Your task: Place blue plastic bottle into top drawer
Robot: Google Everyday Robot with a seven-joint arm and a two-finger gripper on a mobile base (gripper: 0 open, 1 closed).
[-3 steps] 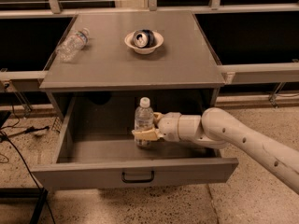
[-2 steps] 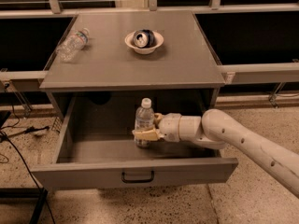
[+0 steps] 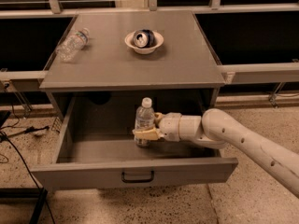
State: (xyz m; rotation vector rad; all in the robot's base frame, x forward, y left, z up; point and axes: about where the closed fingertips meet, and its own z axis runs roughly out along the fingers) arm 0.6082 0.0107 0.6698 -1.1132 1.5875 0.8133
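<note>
The blue plastic bottle [image 3: 144, 117] stands upright inside the open top drawer [image 3: 84, 174], near its middle. It is clear, with a white cap. My gripper [image 3: 143, 135] reaches in from the right and is shut around the bottle's lower half, with a pale finger [image 3: 148, 134] across its front, hiding the label. The bottle's base rests on or just above the drawer floor; I cannot tell which. The drawer is pulled out fully, and its black handle [image 3: 137, 177] is centred on the front panel.
A smaller clear bottle [image 3: 72, 44] lies on its side at the left of the cabinet top [image 3: 187, 64]. A white bowl [image 3: 144, 44] holding a can [image 3: 142, 37] stands at the top's middle back. Cables [image 3: 14, 136] run over the floor at left.
</note>
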